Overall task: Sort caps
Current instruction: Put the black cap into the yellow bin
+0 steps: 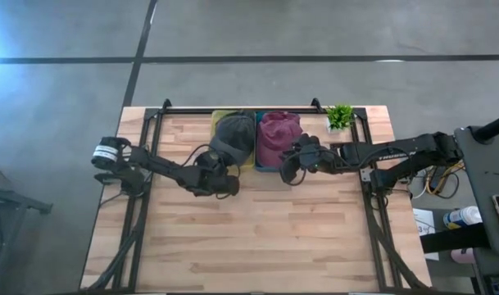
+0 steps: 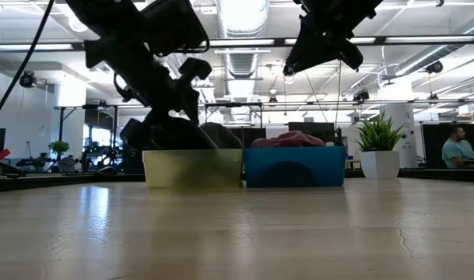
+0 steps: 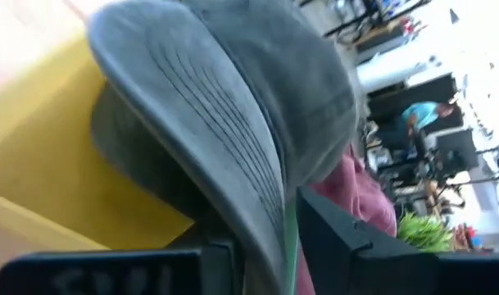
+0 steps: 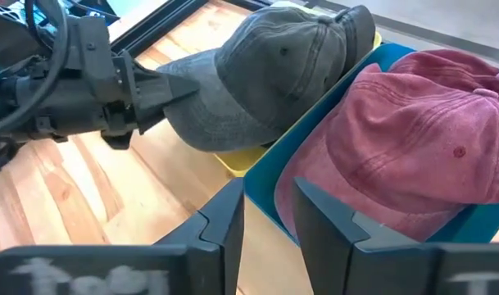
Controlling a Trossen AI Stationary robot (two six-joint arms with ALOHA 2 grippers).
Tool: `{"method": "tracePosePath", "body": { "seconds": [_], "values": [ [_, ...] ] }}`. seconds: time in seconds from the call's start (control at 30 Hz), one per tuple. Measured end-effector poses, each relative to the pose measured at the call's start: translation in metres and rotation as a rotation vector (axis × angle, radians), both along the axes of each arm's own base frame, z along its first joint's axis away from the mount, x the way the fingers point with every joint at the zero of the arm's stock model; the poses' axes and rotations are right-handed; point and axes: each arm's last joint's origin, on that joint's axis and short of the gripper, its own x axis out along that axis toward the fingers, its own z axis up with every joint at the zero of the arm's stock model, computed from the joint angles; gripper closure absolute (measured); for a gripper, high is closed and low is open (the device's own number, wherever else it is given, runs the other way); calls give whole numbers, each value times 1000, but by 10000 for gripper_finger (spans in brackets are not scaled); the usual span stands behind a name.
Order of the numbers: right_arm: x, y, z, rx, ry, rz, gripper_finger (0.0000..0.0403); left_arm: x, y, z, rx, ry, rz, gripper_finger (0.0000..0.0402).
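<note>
An olive-grey cap [image 1: 235, 133] sits crown-first on the yellow bin [image 1: 219, 117], its brim [image 4: 188, 82] sticking out over the bin's near wall. Under it in the left wrist view lies a second grey shape [image 3: 130, 143] inside the bin. A maroon cap [image 1: 278, 135] fills the teal bin [image 4: 265, 176]. My left gripper [image 1: 223, 179] is at the yellow bin's near side, opening at the grey cap's brim. My right gripper [image 1: 295, 164] hangs open above the teal bin's near wall, raised clear of it in the low view [image 2: 324, 43]. My left gripper is letting go of the grey cap's brim at its front edge [image 3: 269, 217]. The fingers come roughly level from the table's near-left side [image 4: 142, 92]. The brim juts out past the yellow bin while the crown [image 4: 286, 57] rests on the bin.
The two bins stand side by side at the table's far edge. A small potted plant [image 1: 340, 117] stands right of the teal bin. A dark frame rail [image 1: 233, 108] runs behind the bins. Bare wood [image 1: 257, 238] spreads over the near half. A person [image 2: 457, 148] sits far off in the room.
</note>
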Motion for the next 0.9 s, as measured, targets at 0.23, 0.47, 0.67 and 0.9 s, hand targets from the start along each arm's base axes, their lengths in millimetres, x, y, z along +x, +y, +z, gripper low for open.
{"method": "tracePosePath", "body": {
  "seconds": [0.23, 0.47, 0.67, 0.9],
  "values": [
    [0, -1, -1, 0, 3, -2, 305, 4, -13, 18, -43, 109, -212, 293],
    [0, -1, -1, -8, 10, 3, 314, -10, -25, 54, 133, 277, -408, 292],
    [0, -1, -1, -7, 11, 3, 311, -27, -24, 87, 302, 486, -735, 292],
    [0, -1, -1, -9, 14, 5, 314, -59, -16, 104, 421, 760, -928, 292]
  ]
}}
